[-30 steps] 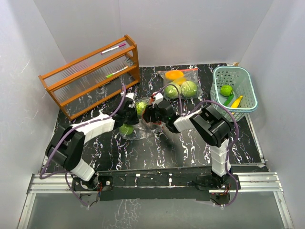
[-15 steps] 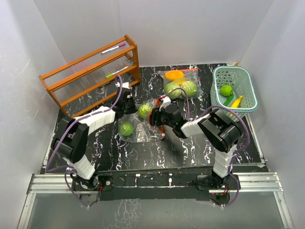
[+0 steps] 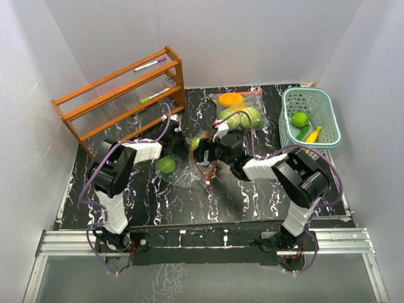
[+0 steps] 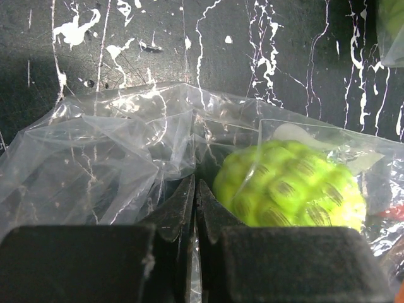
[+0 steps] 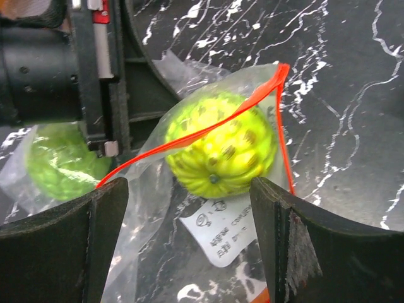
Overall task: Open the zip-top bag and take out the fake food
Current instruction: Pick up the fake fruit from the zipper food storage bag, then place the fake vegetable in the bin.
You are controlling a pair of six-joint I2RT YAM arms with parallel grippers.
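A black marble-patterned table (image 3: 208,205) with white veins fills the middle of the overhead view, closed in by plain white walls (image 3: 252,38) on three sides. At the upper left a wooden rack (image 3: 120,101) stands on a slant, its orange-brown shelves backed by ribbed clear panels. A white marker with a pink cap (image 3: 150,64) lies on its top shelf near the right end, and a green-tipped marker (image 3: 154,95) lies on the shelf below. At the upper right a pale-teal slotted basket (image 3: 307,91) sits at the table's right edge. An aluminium rail (image 3: 63,243) runs along the bottom.
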